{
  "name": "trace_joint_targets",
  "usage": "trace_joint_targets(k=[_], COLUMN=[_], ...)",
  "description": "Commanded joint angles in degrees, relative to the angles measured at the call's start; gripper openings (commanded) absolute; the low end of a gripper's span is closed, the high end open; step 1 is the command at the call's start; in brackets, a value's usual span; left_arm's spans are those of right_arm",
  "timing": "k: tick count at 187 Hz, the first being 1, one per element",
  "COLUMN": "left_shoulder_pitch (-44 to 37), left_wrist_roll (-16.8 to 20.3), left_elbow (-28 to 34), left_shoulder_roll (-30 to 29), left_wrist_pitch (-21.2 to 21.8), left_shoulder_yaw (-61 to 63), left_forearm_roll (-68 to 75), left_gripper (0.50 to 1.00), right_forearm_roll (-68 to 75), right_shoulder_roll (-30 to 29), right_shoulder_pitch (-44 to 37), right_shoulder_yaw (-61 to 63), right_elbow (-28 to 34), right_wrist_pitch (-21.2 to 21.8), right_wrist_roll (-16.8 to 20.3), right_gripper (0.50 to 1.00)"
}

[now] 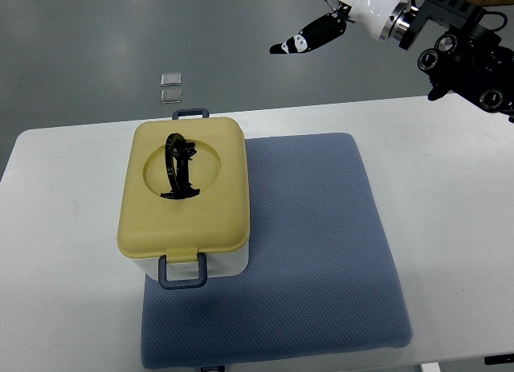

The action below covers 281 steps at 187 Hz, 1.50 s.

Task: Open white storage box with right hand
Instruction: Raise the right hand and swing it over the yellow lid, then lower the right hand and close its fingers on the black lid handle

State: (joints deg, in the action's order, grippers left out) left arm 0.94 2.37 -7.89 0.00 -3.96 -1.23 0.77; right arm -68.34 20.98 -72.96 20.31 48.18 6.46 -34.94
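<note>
White storage box, yellow lid shut, sits on left part of blue mat. Right hand raised at upper right, well apart from box; finger state unclear.

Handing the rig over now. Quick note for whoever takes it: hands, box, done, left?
Right hand: raised at top right, beyond the table's far edge, holding nothing, well clear of the box.
Left hand: out of view.
White storage box: on the blue mat, left part; yellow lid on, the near blue latch appears down.
Done: nothing yet.
Left: bring the right hand down, release latches, lift the lid.
</note>
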Motion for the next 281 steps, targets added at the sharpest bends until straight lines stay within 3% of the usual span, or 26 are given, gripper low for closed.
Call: trace_joint_targets(k=[1,21,55,104,165,239,281], left_shoulder_pitch=[0.0,0.0,0.0,0.0,-0.1,-0.1,0.0], left_wrist_roll=[0.0,0.0,0.0,0.0,0.0,0.0,0.0], left_elbow=[0.0,0.0,0.0,0.0,0.0,0.0,0.0], left_shoulder_roll=[0.0,0.0,0.0,0.0,0.0,0.0,0.0], left_wrist_pitch=[0.0,0.0,0.0,0.0,0.0,0.0,0.0], left_shoulder_yaw=[0.0,0.0,0.0,-0.1,-0.1,-0.1,-0.1], left_forearm_roll=[0.0,-0.1,-0.1,0.0,-0.1,0.0,0.0], left_gripper=[1.0,1.0,1.0,1.0,1.0,1.0,1.0], right_forearm_roll=[-7.7,-11.2,-13.0,-23.6,-25.4,-27.1,-27.6], right_shoulder_roll=[0.2,-0.6,-1.7,-6.9,-10.5,-12.5,-13.2], right_shoulder_pitch=[-3.1,-7.1,-13.3,-16.1,-18.8,-18.8,-19.0], right_shoulder_yaw=[-0.1,-2.5,-10.9,-16.8,-20.2,-22.5,-22.5], right_elbow=[3.2,6.0,10.4,10.7,10.6,8.8,8.8], right_wrist_pitch=[2.3,5.3,5.6,5.6,5.6,5.0,5.0], right_wrist_roll=[-0.1,-0.1,-0.1,-0.1,-0.1,-0.1,-0.1], right_gripper=[0.919,0.919,0.919,0.919,0.901,0.827,0.762])
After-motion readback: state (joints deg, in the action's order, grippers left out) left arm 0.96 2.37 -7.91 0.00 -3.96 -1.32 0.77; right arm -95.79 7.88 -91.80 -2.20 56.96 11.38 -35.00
